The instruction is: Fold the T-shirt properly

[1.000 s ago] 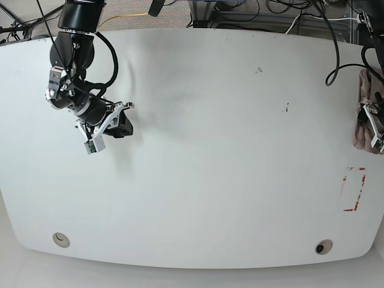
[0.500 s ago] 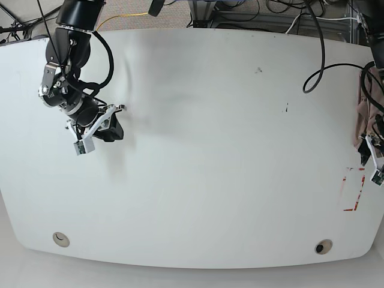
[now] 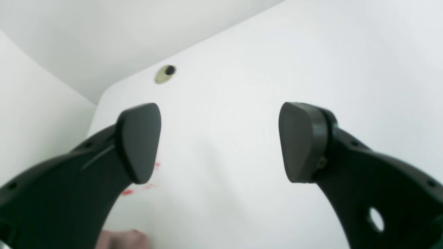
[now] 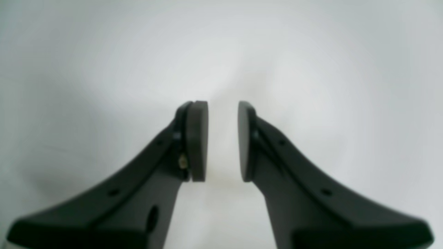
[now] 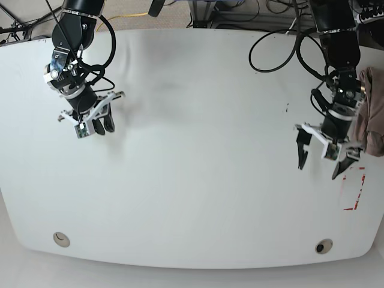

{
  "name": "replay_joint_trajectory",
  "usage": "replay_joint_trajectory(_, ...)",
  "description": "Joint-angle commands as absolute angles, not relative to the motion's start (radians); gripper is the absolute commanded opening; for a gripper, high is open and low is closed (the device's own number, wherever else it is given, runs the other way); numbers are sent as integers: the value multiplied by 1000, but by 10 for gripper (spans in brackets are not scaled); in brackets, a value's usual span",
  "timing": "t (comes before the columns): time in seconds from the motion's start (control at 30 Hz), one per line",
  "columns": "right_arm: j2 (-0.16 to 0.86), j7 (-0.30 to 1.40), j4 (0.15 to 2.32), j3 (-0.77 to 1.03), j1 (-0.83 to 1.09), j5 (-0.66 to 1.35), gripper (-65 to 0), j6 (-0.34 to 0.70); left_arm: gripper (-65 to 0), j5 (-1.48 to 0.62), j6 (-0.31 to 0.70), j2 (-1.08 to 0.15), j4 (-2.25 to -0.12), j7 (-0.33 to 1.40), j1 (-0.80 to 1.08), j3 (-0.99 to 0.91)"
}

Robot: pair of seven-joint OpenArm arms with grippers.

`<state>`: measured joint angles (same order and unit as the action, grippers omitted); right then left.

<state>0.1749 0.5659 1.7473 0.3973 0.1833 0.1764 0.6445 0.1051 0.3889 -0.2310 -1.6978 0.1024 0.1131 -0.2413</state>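
The T-shirt (image 5: 371, 111) lies bunched at the table's (image 5: 198, 150) right edge just beside the left gripper (image 5: 320, 157), whose jaws gape wide and empty.

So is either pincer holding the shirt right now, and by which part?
Neither. The left pincer stands wide open over bare table, beside the shirt at the edge. The right pincer has a narrow empty gap.

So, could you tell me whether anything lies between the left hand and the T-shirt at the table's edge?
Nothing visible does. The left hand hovers open over bare white table, and the T-shirt lies bunched right beside it at the table's edge. Only red marks on the surface are nearby, and they lie flat.
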Motion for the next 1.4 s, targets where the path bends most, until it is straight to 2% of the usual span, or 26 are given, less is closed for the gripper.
replay_joint_trajectory(0.0, 189, 512, 1774, 409, 205, 196, -512, 661, -151, 94, 366, -219, -1785, 53, 157, -214)
replay_joint_trajectory(0.17, 199, 507, 1811, 412, 297, 197, -512, 661, -151, 90, 320, -213, -1893, 51, 334, -171)
replay_joint_trajectory(0.33, 179, 464, 1831, 487, 420, 209, -512, 696, -151, 91, 309, -133, -1980, 51, 541, -163)
replay_joint_trajectory(0.83, 119, 443, 1951, 549, 809, 317, -514, 698, -153, 90, 309, -65, -1991, 50, 998, -159)
replay_joint_trajectory(0.9, 85, 443, 1962, 550, 862, 312, -514, 698, -176, 88, 309, -65, -1989, 51, 1055, -159)
replay_joint_trajectory(1.03, 71, 443, 1968, 549, 943, 312, -514, 698, -231, 90, 312, -65, -1982, 56, 1125, -134)
replay_joint_trajectory(1.23, 45, 446, 1946, 501, 1020, 297, -514, 698, -231, 90, 312, -73, -1873, 114, 1152, -74)
replay_joint_trajectory(1.37, 36, 441, 1819, 433, 1023, 242, -514, 698, -231, 90, 311, -73, -1699, 105, 1076, -48)
